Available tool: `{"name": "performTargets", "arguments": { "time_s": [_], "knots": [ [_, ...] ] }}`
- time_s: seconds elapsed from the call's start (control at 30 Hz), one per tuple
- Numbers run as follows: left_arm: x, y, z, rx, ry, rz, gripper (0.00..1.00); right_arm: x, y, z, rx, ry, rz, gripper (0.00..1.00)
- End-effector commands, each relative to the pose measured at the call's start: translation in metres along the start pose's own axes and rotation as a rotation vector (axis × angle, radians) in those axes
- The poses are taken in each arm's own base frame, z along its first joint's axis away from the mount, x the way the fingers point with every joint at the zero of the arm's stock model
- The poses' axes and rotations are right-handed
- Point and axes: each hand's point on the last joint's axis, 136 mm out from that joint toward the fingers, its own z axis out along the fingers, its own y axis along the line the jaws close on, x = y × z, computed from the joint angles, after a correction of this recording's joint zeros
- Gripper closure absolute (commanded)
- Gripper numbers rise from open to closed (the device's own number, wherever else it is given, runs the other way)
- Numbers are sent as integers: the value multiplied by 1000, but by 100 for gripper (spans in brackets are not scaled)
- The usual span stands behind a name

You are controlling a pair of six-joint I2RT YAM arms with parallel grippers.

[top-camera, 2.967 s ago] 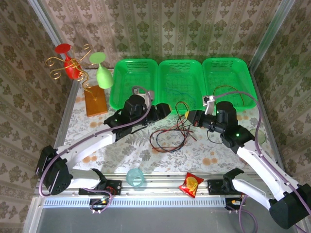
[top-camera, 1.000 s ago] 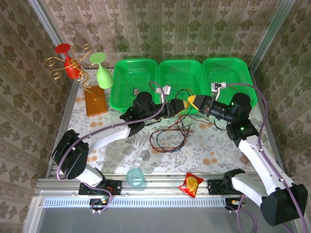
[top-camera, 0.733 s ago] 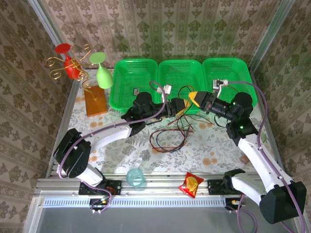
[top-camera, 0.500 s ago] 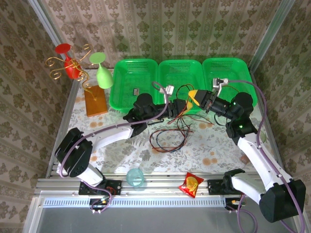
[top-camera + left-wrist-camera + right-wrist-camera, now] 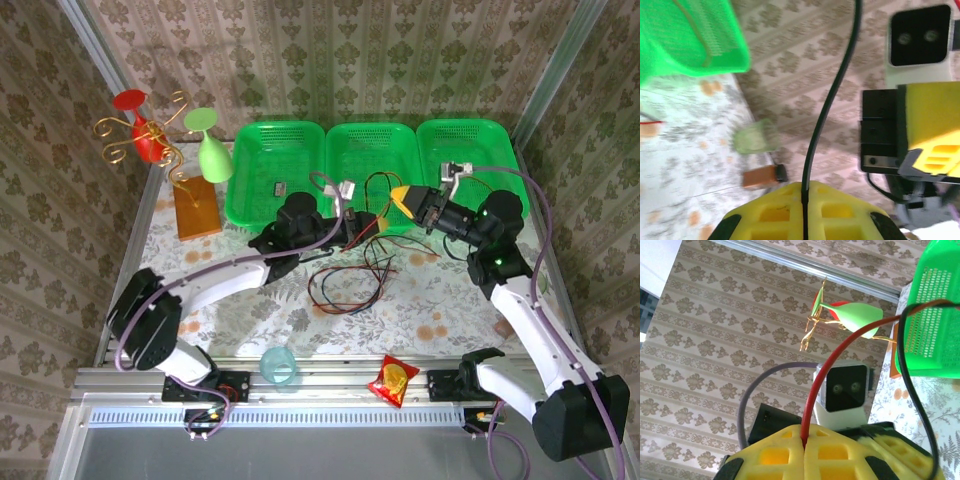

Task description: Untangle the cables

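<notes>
The cables [image 5: 345, 283] lie as a loose tangle of black and red-orange loops on the table in front of the middle basket, with strands rising to both grippers. My left gripper [image 5: 374, 226] hangs well above the tangle, shut on a black cable [image 5: 832, 100] that runs straight up out of its yellow fingers [image 5: 840, 210]. My right gripper [image 5: 399, 198] faces it from close by, tip to tip, shut on a red cable [image 5: 840, 352] that arcs up to the right. A black cable [image 5: 912, 390] loops beside it.
Three green baskets [image 5: 265, 150] [image 5: 350, 150] [image 5: 470, 150] line the back. A wire stand with a red and a green glass [image 5: 210, 150] on a wooden block [image 5: 195, 210] stands at back left. A clear cup [image 5: 279, 365] and a red snack packet [image 5: 393, 380] lie near the front rail.
My left gripper was open and has shut on the black cable. My right gripper has held its red cable and risen.
</notes>
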Motion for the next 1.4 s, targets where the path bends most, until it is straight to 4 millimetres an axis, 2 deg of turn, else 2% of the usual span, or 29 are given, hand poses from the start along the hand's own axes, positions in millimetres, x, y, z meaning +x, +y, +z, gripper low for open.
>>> {"name": "performTargets", "arguments": {
  "time_s": [0.0, 0.27, 0.4, 0.7, 0.93, 1.1, 1.37],
  "knots": [
    [-11, 18, -32, -247, -56, 115, 100, -2, 15, -10, 6, -21, -74, 100],
    [-18, 57, -89, -559, -131, 133, 100, -13, -5, -26, 149, -91, -109, 100],
    [-25, 59, -121, -660, -173, 173, 100, -19, -10, -40, 237, -135, -149, 100],
    [-42, 32, -187, -863, -218, 336, 100, -18, -36, -74, 561, -122, -310, 100],
    [-51, 22, -221, -973, -275, 418, 100, -19, -43, -100, 721, -149, -400, 100],
    [-56, 11, -245, -1012, -337, 476, 100, -28, -41, -120, 827, -209, -452, 100],
    [-56, 6, -280, -1053, -436, 487, 100, -45, -45, -154, 987, -367, -463, 100]
  ]
}}
